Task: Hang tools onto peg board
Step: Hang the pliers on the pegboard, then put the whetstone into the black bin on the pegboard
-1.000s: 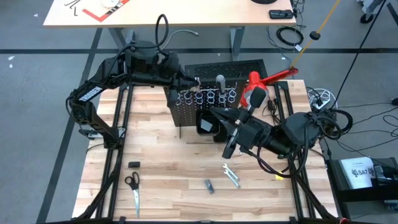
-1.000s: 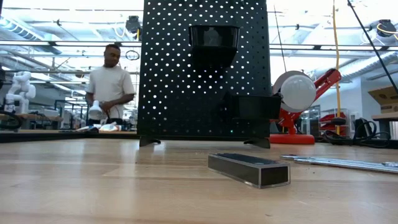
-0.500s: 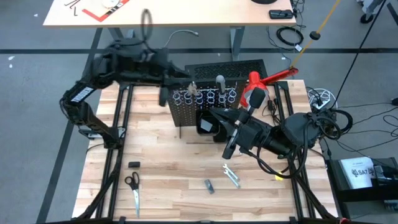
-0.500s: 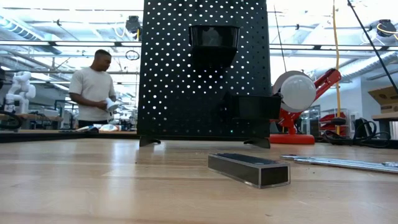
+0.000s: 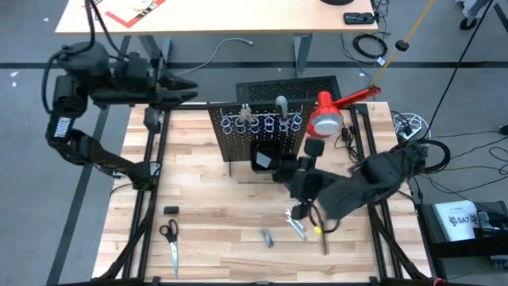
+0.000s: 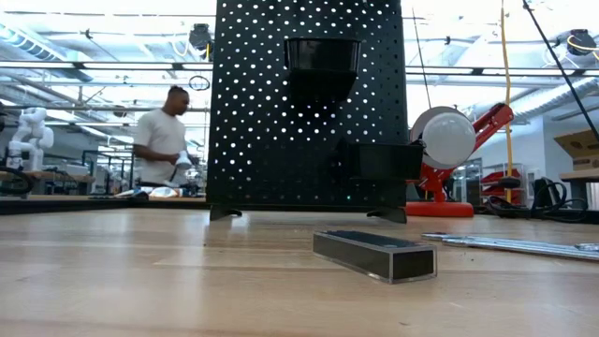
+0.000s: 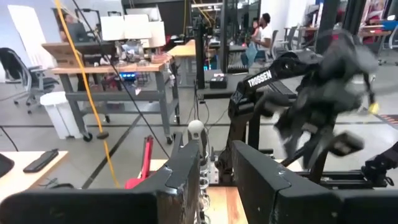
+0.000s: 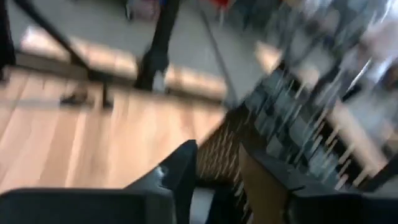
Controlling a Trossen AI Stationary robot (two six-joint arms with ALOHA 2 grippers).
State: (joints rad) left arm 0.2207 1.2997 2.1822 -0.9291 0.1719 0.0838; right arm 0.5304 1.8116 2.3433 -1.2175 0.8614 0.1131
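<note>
Several tools still lie loose on the table (image 5: 206,199) while both arms are off the peg board (image 5: 262,131), and that is where trouble could start. The right gripper (image 5: 299,211) hangs high at about five o'clock from the board, well above the silver wrench (image 5: 295,223), with a small grey piece (image 5: 267,237) a little further toward seven o'clock of it. Its fingers (image 8: 180,168) stand a little apart with nothing between them, so it is empty. A descent off the wrench's axis could shove the thin wrench flat across the wood rather than pinch it, or push it against the grey piece. The right wrist view is smeared, which suggests a fast swing; speed near the board's black bin (image 5: 263,157) risks a knock that shifts the panel.

The left gripper (image 5: 186,89) waits at ten o'clock, beyond the table's edge, fingers (image 7: 186,174) parted and empty. The scissors (image 5: 170,238) and a small black block (image 5: 171,210) sit at seven o'clock, well apart from either arm. Tools already stand in the silver rings (image 5: 266,123); a careless insertion beside them could dislodge one.
</note>
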